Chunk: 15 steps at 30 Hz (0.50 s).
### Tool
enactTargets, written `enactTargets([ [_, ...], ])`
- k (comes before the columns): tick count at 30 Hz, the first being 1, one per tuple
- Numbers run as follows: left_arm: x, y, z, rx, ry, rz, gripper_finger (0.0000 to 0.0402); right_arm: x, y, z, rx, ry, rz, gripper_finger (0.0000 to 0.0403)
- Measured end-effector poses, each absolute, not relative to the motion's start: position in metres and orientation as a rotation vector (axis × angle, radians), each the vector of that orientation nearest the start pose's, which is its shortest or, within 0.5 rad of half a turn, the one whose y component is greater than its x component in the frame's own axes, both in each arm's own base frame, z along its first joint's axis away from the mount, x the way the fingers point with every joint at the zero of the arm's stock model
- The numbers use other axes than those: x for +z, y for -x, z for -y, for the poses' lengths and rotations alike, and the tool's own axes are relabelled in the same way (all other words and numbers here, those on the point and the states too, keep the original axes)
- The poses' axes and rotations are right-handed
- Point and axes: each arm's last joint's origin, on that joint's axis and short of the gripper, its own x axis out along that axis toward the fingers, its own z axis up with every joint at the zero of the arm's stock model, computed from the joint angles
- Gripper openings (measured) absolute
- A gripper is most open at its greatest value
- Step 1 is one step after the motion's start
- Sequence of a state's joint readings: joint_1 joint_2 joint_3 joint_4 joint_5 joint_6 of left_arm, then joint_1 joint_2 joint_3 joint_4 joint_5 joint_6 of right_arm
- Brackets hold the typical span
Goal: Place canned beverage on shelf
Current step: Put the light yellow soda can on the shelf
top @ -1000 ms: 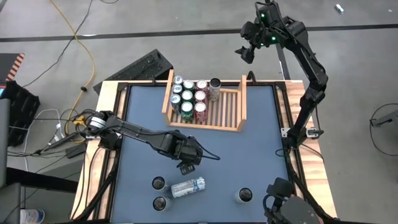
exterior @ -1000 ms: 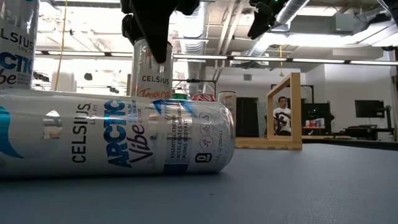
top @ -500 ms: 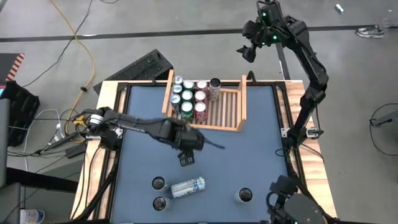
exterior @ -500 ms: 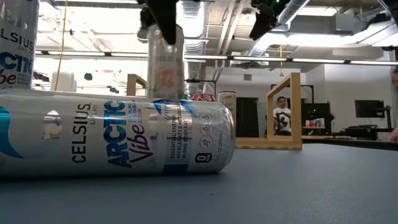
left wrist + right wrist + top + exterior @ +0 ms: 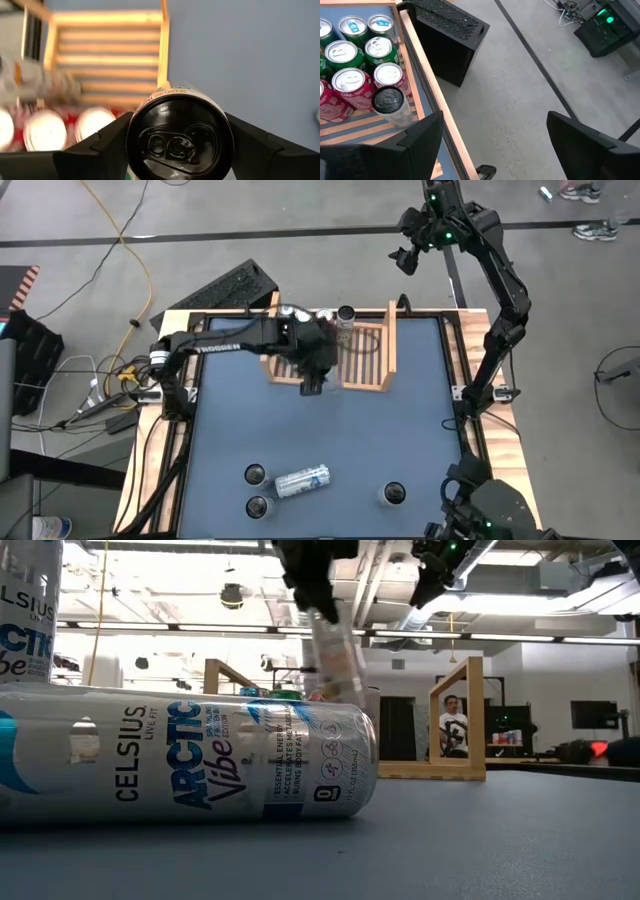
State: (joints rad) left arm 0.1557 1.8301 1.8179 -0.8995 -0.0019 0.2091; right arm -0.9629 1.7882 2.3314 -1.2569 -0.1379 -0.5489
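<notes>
My left gripper (image 5: 313,366) is shut on a slim can with a black top (image 5: 179,145), over the near part of the light-brown wooden shelf (image 5: 368,358). The low view shows the can (image 5: 338,658) in the air. Several green and red cans (image 5: 350,65) stand in rows on the shelf's left side, and a slim black-topped can (image 5: 390,102) stands at its far edge. My right gripper (image 5: 404,258) is open and empty, raised beyond the table's far edge. My left gripper pinches the can's upper side wall (image 5: 134,150), just below the top rim, between its two fingers (image 5: 100,147). The fingers come from above, pointing down. The can hangs below them, lifted clear and tilted a little in the low view.
A silver Celsius can (image 5: 302,480) lies on its side near the table's near edge. Three cans stand around it (image 5: 256,474) (image 5: 260,506) (image 5: 392,494). The shelf's right half shows bare slats (image 5: 372,350). A person sits in the room behind (image 5: 452,725).
My left gripper has carried the slim can from the middle of the table toward the far edge, up to the shelf. The can has been lifted clear and now tilts more. My right arm has barely moved.
</notes>
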Motion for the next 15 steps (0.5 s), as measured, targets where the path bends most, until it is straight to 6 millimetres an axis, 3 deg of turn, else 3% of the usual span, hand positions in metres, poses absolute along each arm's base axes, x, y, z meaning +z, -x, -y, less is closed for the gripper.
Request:
enactTargets([
  [7, 0.352, -0.396, -0.091, 0.043, -0.199, -0.726, 0.0247, 0.475, -0.186, 0.269, -0.612, 0.060, -0.815, 0.0343],
  [15, 0.361, -0.393, -0.135, 0.192, -0.260, -0.624, 0.0248, 0.475, -0.184, 0.270, -0.617, 0.056, -0.816, 0.0343],
])
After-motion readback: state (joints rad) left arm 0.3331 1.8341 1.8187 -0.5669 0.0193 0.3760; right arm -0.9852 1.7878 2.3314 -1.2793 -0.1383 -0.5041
